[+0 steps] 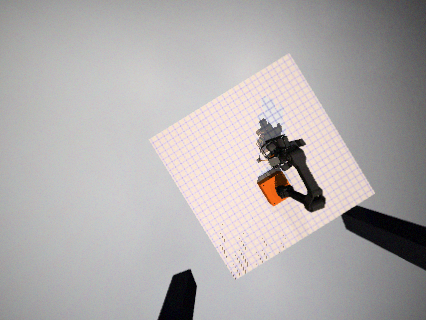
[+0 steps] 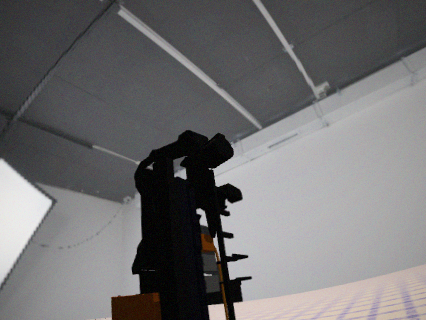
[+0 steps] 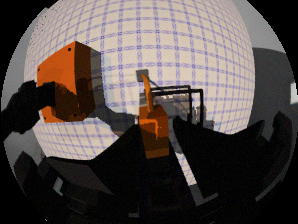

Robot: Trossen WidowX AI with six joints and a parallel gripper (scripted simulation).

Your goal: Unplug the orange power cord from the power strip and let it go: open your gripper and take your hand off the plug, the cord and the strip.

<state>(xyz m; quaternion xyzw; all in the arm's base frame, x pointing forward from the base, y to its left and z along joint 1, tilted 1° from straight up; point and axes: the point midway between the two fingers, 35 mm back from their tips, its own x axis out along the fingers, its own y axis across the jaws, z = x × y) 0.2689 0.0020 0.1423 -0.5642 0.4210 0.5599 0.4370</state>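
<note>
Top view: my arm (image 1: pixel 311 175) (image 2: pixel 172 220), dark and jointed, folds over a square cream mat (image 1: pixel 200 150) (image 2: pixel 370 300) (image 3: pixel 122 30) ruled with blue-violet lines. It extends from an orange box-shaped block (image 1: pixel 270 192) (image 2: pixel 136 306) (image 3: pixel 57 77), bends at its elbow near the mat's edge and returns towards the middle, where my gripper (image 1: pixel 272 150) (image 3: pixel 156 125), black with two fingers, is crowded among dark parts. Grey shadows fall on the mat just beyond it. The plug cannot be made out distinctly here.

Exterior view: my arm stands as a near-black silhouette before a pale wall (image 2: pixel 330 200). The orange block shows at the lower left, and a thin orange cord (image 2: pixel 222 280) (image 3: pixel 146 90) runs down beside a thin dark upright (image 2: pixel 226 270). Grey blocks (image 2: pixel 211 265) show between that upright and the arm. My fingers cannot be distinguished against the dark shapes, and I cannot tell which part is the power strip.

Wrist view: my two fingers stand partly open. The orange boxy plug (image 3: pixel 154 131) lies between them, nearer the left-hand finger in the picture, with a sliver of mat visible towards the other. I have no grip on it, though I cannot tell whether a finger touches it. The cord leads from its far end to a small grey square (image 3: pixel 142 75). A thin black wire frame (image 3: pixel 202 107) stands beside the cord. Whether the plug is out of the strip cannot be read.
</note>
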